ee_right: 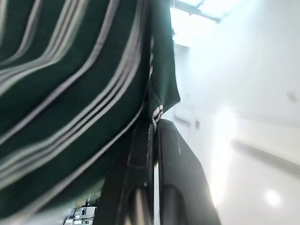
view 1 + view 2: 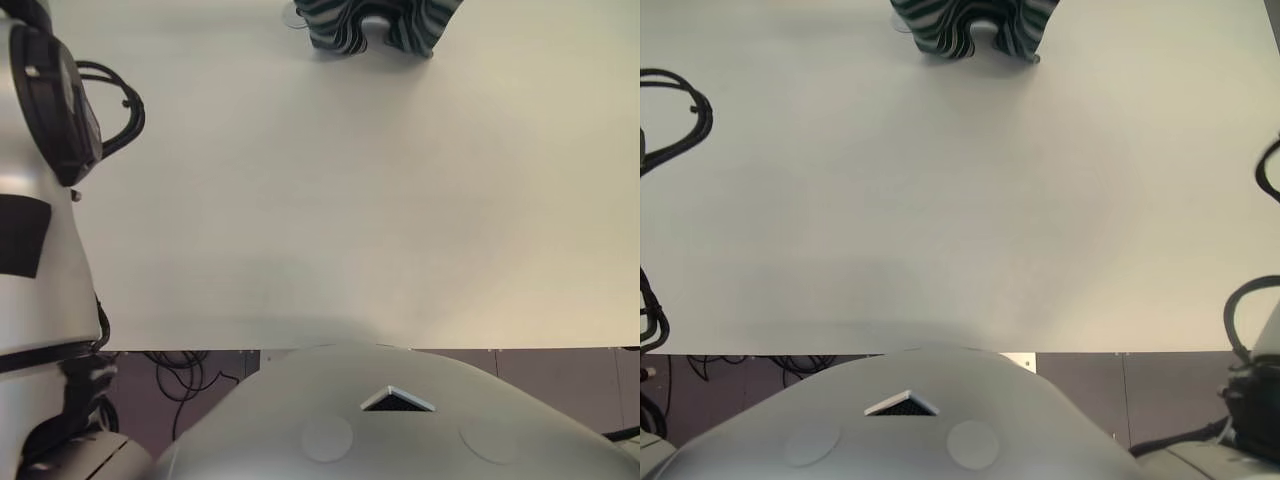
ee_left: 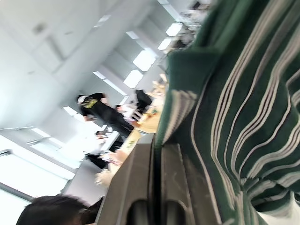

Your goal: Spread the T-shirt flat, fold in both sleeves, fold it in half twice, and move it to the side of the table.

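While the broad pale table [image 2: 300, 200] takes up most of what I can see from above, the task's own thing sits at its far middle: a dark green T-shirt [image 2: 375, 25] with thin light stripes, hanging in loose folds, not lying flat. Its lower edge bunches right at the tabletop with a shadow tight beneath it. Whether the cloth rests on the surface or hangs just clear of it I cannot tell.

Up close, the left gripper [image 3: 158, 145] has its two dark fingers pressed together with striped fabric pinched at their tips, the cloth draping away over and beside them. The right gripper [image 1: 153, 124] is clamped the same way, a hemmed edge of the shirt nipped between its closed fingers.

So the shirt hangs downward from both grippers, its long axis running roughly vertical from the pinched edge above to the crumpled bottom at the table. Neither arm looks nearer than the other, since each holds its own part of the same upper edge. The wide stretch of table lies between the hanging hem and the near edge, on the robot's side of the cloth. My judgement is that spreading has not yet been done, and that the coming move depends on laying the shirt down over that near stretch with the two grips kept apart, so that the body opens out without doubling on itself.
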Available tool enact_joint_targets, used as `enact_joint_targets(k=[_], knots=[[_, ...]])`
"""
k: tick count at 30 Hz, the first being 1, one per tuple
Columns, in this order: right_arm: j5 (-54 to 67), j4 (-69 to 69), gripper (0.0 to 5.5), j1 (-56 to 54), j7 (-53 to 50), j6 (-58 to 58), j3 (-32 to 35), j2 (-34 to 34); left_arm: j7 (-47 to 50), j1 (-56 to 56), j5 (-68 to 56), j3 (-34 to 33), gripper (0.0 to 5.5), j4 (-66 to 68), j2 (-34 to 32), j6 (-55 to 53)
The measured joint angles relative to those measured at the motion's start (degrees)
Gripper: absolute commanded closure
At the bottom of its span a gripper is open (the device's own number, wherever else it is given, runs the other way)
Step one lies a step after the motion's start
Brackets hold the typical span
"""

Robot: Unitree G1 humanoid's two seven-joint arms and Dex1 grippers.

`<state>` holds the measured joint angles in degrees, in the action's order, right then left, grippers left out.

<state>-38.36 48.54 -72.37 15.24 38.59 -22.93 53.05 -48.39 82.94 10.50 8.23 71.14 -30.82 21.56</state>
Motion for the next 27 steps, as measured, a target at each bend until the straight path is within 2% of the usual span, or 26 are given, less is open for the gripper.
enact_joint_targets(k=[1, 4, 6, 9, 11, 15, 16, 19, 20, 22, 27], knots=[[2.5, -6.5, 5.5, 6.1, 3.9, 1.0, 0.9, 3.0, -8.4, -3.3, -2.2, -0.1, 5.45, -2.7, -0.8, 0.9], [9.9, -20.4, 5.5, 19.4, 12.2, 0.9, 3.4, 8.8, -22.4, -10.4, -6.6, -0.3, 5.45, -10.6, -3.1, -0.3], [17.4, -32.9, 5.5, 30.4, 18.2, -2.7, 7.1, 13.5, -31.9, -16.9, -12.6, -0.8, 5.45, -21.8, -5.4, -6.4], [27.9, -48.1, 5.5, 43.5, 24.9, -10.3, 12.6, 18.0, -39.9, -26.2, -20.5, -1.6, 5.45, -38.7, -9.5, -17.0], [34.1, -57.0, 5.5, 51.4, 28.5, -15.5, 16.1, 20.0, -42.0, -32.5, -24.4, -1.6, 5.45, -48.7, -12.8, -22.2], [43.3, -80.4, 5.5, 77.7, 38.3, -28.5, 24.4, 22.3, -43.5, -53.1, -28.6, 0.8, 5.45, -72.0, -22.7, -29.0], [44.7, -86.8, 5.5, 85.2, 40.6, -32.6, 26.4, 22.2, -43.4, -59.0, -28.5, 1.7, 5.45, -78.1, -24.1, -29.8], [45.1, -93.8, 5.5, 95.7, 43.0, -38.5, 28.9, 21.6, -42.0, -68.9, -28.4, 3.0, 5.45, -87.8, -25.9, -30.9], [44.1, -94.7, 5.5, 98.3, 43.3, -39.5, 29.0, 21.4, -41.0, -72.0, -28.0, 3.4, 5.45, -90.4, -26.2, -31.3], [41.4, -95.5, 5.5, 102.8, 43.0, -41.6, 27.5, 19.2, -38.6, -77.5, -26.8, 5.0, 5.07, -94.0, -26.7, -31.6], [37.8, -95.8, 4.53, 109.8, 41.2, -43.3, 22.7, 14.7, -35.2, -87.1, -25.7, 6.1, 4.28, -96.7, -27.1, -31.1]])
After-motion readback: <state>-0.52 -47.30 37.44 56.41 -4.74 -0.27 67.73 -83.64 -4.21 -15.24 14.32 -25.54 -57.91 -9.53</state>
